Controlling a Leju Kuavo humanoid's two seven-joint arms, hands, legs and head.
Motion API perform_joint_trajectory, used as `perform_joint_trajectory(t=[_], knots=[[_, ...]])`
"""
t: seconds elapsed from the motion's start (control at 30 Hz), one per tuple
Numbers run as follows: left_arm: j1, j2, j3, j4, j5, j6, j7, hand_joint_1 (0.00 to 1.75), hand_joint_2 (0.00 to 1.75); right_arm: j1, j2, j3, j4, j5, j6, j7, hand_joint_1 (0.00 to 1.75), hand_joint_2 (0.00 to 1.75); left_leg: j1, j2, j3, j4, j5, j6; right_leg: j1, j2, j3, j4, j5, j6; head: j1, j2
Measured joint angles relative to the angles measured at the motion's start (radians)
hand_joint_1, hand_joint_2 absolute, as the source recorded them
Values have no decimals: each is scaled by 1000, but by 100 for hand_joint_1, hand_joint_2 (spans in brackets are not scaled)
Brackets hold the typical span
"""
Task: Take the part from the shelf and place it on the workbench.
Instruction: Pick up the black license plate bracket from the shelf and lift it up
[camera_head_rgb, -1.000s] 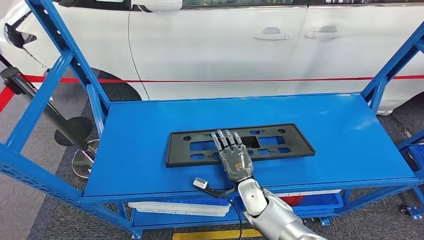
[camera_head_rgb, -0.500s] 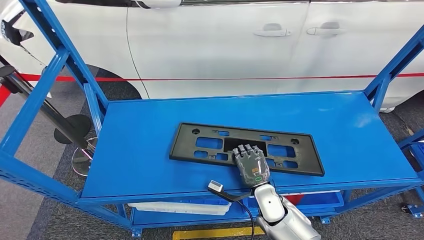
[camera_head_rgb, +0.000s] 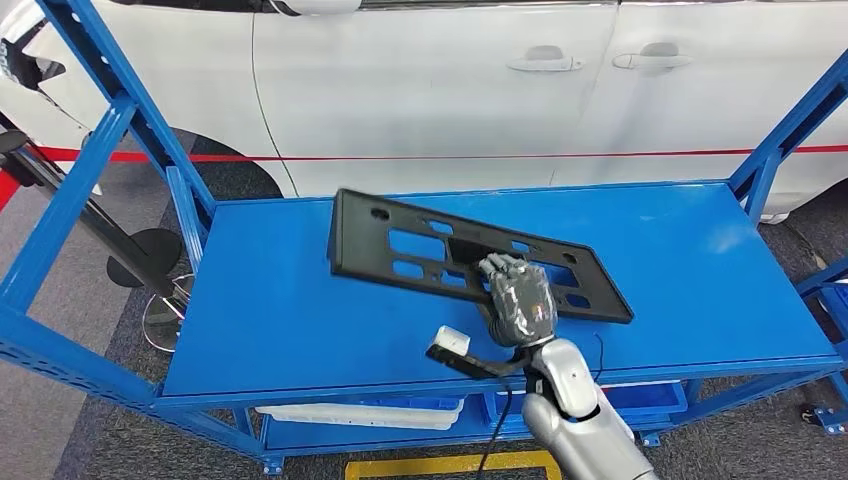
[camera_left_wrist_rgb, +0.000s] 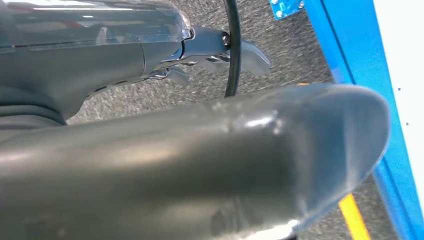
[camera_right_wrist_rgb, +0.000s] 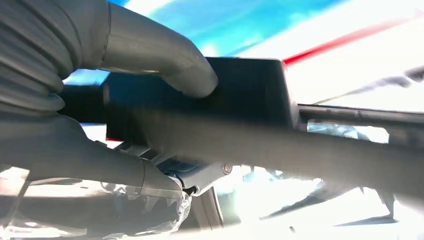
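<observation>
While the right hand (camera_head_rgb: 520, 303) grips the black part (camera_head_rgb: 440, 258) at its near long edge, the part is tilted above the blue shelf (camera_head_rgb: 280, 310), its left end raised and its right end low, near the shelf top. From the right wrist camera, the thumb (camera_right_wrist_rgb: 165, 60) lies across one face of the part (camera_right_wrist_rgb: 250, 95) with the fingers (camera_right_wrist_rgb: 150, 167) curled under it. Behind the shelf stands a white car (camera_head_rgb: 480, 90). The left hand's (camera_left_wrist_rgb: 210, 47) fingers are spread.
</observation>
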Motion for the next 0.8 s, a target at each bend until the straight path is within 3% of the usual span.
perform_joint_trajectory(t=[0.13,0.2,0.27,0.37,0.4,0.47,0.5,0.6,0.67,0.8], knots=[[1,0,18,0,9,-8,-42,0,0,-85,-12,-38,-146,-539,189,-93,175,175,0,1,2,0,0,0,0,1,1,0,0,0,0,0],[2,0,24,0,9,-9,-58,0,0,-112,-29,-49,-208,-672,248,-98,175,175,0,0,1,0,0,0,0,0,1,0,0,1,0,0],[2,0,28,0,9,-10,-64,0,0,-125,-40,-56,-250,-709,265,-97,175,175,0,-1,1,0,0,0,0,-1,1,0,0,1,0,0],[3,0,33,0,6,-4,-84,0,131,-132,-58,-60,-295,-768,283,-111,175,175,0,-1,0,0,0,0,0,-1,0,0,0,1,0,0],[3,0,33,0,5,1,-100,0,131,-133,-69,-61,-312,-814,298,-115,175,175,0,-1,-1,1,0,0,0,-2,-1,0,0,1,0,0],[4,0,33,0,8,16,-141,0,44,-137,-97,-63,-358,-934,342,-114,175,175,0,-2,-2,1,0,0,0,-2,-3,0,0,1,0,0],[7,0,29,-3,23,27,-163,0,44,-140,-118,-67,-387,-1001,366,-109,175,175,0,-2,-3,1,0,0,0,-2,-3,0,0,1,0,0],[20,1,-30,-22,170,51,-195,0,175,-140,-179,-97,-480,-1140,421,-102,175,175,0,-2,-4,1,0,0,0,-2,-4,0,0,1,0,0],[30,7,-119,-26,332,45,-196,0,175,-127,-206,-122,-532,-1170,446,-113,175,175,0,-2,-4,1,0,0,0,-2,-4,0,0,1,0,0],[50,29,-275,-24,496,-39,-196,0,0,-52,-234,-151,-617,-1174,492,-181,175,175,0,-2,-4,1,0,0,0,-2,-5,0,0,1,0,0]])
